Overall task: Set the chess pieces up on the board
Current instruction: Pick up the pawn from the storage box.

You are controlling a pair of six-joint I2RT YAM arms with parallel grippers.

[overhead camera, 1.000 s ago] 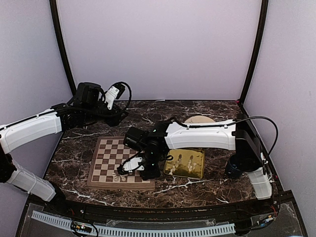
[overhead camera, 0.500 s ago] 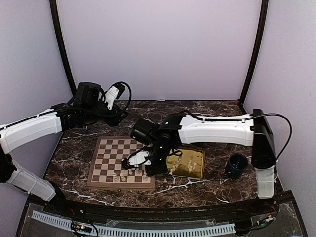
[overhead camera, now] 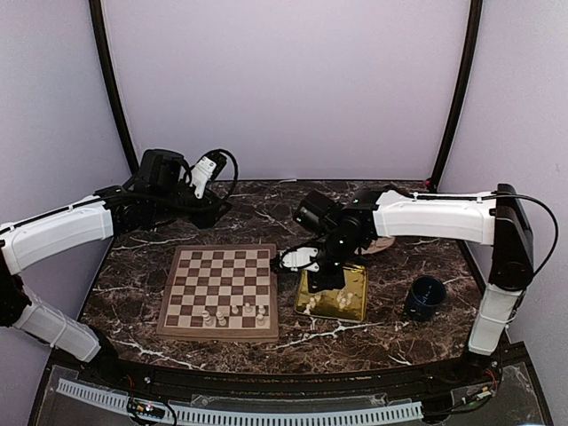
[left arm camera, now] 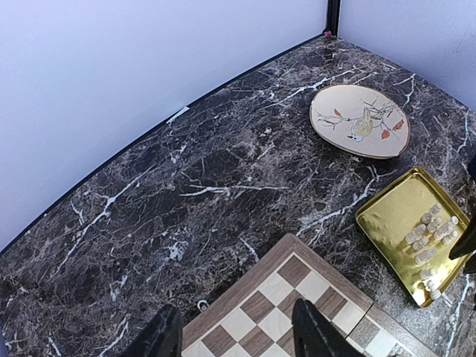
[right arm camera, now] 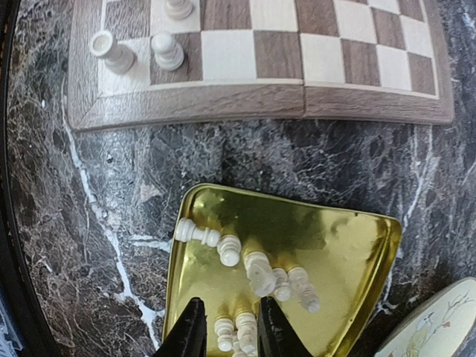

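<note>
The board point(overhead camera: 222, 275) lies left of centre, with several cream chess pieces point(overhead camera: 236, 311) standing along its near row. More chess pieces point(right arm camera: 260, 274) lie and stand in the gold tray point(right arm camera: 357, 245) to its right. My right gripper point(right arm camera: 232, 335) hovers over that tray point(overhead camera: 359, 288), its jaws a little open and straddling two upright pieces point(right arm camera: 236, 327) below; they grip nothing that I can see. Three pieces point(right arm camera: 167, 50) show at the board's corner point(right arm camera: 260, 104) in the right wrist view. My left gripper point(left arm camera: 238, 338) hangs open and empty above the board's far edge point(left arm camera: 245, 294).
A blue cup point(overhead camera: 424, 297) stands right of the tray. A painted plate point(left arm camera: 361, 120) sits behind the tray and is partly hidden by the right arm in the top view. The enclosure's walls close in the dark marble table point(overhead camera: 133, 266).
My right gripper has left the board's near right corner and swung right and back to the gold tray. More pieces now stand in the near row. The left arm has not moved.
</note>
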